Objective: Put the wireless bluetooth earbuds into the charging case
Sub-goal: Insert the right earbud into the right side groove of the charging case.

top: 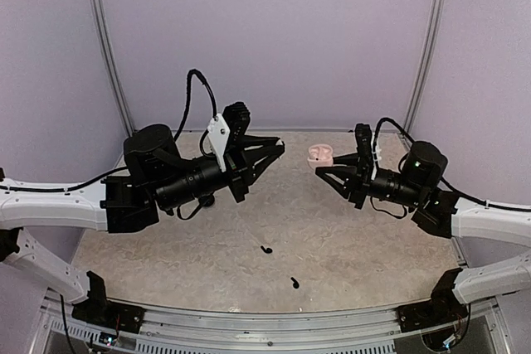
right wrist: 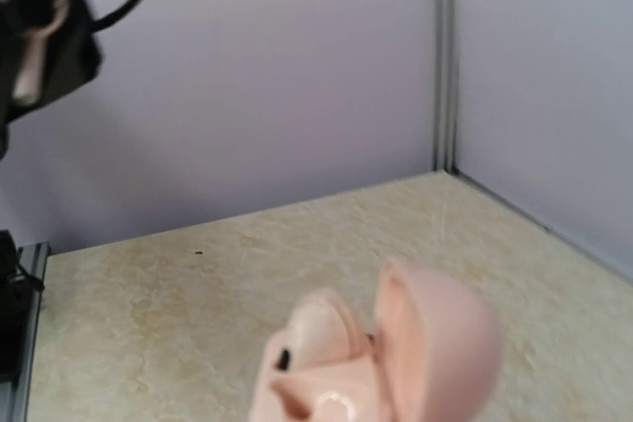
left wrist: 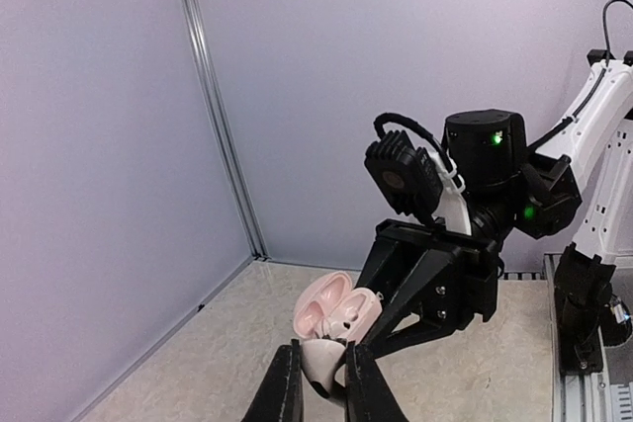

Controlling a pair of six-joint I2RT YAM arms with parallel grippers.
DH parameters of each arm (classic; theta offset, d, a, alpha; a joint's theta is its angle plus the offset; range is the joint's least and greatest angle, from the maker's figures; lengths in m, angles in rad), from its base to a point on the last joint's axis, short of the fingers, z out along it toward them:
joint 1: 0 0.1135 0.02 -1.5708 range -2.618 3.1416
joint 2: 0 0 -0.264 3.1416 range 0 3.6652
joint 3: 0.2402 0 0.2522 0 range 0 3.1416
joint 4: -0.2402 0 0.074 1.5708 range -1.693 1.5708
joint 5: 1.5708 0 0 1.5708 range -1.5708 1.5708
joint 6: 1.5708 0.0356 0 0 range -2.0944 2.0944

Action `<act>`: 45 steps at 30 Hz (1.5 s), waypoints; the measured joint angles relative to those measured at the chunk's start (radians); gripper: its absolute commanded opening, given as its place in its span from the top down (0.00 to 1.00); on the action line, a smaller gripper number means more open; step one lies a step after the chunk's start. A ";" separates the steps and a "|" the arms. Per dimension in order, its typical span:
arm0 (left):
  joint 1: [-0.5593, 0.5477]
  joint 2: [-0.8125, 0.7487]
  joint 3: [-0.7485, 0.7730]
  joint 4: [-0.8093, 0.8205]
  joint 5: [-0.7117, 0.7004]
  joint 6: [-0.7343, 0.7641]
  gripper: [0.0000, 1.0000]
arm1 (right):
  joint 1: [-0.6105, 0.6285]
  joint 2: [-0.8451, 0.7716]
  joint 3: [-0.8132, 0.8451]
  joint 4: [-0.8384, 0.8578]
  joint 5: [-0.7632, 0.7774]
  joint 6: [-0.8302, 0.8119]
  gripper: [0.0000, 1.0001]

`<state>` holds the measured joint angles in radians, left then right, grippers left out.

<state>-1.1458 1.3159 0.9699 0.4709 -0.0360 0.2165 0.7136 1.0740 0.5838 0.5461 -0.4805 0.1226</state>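
The charging case (top: 319, 153) here is pale pink, and its hinged lid stands open. My right gripper (top: 319, 167) is shut on it and holds it above the back of the table. In the right wrist view the case (right wrist: 396, 363) fills the bottom edge and hides the fingers. My left gripper (left wrist: 322, 349) is shut on a pale earbud (left wrist: 321, 368) with a dark-tipped stem, just in front of the open case (left wrist: 336, 311). One well of the case seems to hold a pale bud; I cannot tell for sure. In the top view the left gripper (top: 280, 147) faces the case a short way apart.
Two tiny black bean-shaped pieces (top: 265, 249) (top: 294, 282) lie on the beige tabletop (top: 357, 246) towards the front, below both raised arms. Lilac walls with metal posts (top: 108, 55) close in the back and sides.
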 measured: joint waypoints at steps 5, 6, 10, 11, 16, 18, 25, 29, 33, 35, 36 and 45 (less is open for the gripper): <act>-0.044 0.018 0.000 0.049 -0.034 0.043 0.88 | 0.071 0.035 0.011 0.050 0.026 -0.080 1.00; -0.053 0.026 0.000 0.056 -0.039 0.051 0.88 | 0.080 0.044 0.018 0.052 0.033 -0.093 1.00; -0.074 0.063 0.001 0.068 -0.056 0.074 0.88 | 0.118 0.071 0.046 0.055 0.079 -0.137 1.00; -0.077 0.072 0.002 0.068 -0.060 0.079 0.88 | 0.126 0.074 0.053 0.054 0.092 -0.145 1.00; -0.083 0.107 0.013 0.068 -0.095 0.092 0.89 | 0.169 0.089 0.077 0.050 0.154 -0.172 1.00; -0.085 0.120 0.026 0.075 -0.108 0.097 0.89 | 0.182 0.089 0.078 0.049 0.172 -0.181 1.00; -0.085 0.132 0.037 0.091 -0.137 0.102 0.89 | 0.196 0.089 0.078 0.044 0.216 -0.190 1.00; -0.086 0.141 0.038 0.093 -0.164 0.104 0.89 | 0.198 0.089 0.078 0.042 0.225 -0.190 1.00; -0.086 0.159 0.053 0.091 -0.184 0.107 0.89 | 0.204 0.089 0.078 0.042 0.231 -0.189 1.00; -0.086 0.162 0.054 0.092 -0.190 0.107 0.89 | 0.207 0.089 0.078 0.040 0.233 -0.189 1.00; -0.086 0.163 0.054 0.091 -0.191 0.107 0.89 | 0.208 0.089 0.078 0.039 0.234 -0.189 1.00; -0.086 0.164 0.055 0.090 -0.209 0.114 0.89 | 0.208 0.089 0.078 0.032 0.238 -0.189 1.00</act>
<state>-1.2316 1.4803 1.0248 0.5613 -0.2455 0.3309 0.9211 1.1633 0.6621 0.5777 -0.2428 -0.0666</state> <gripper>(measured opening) 0.129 0.199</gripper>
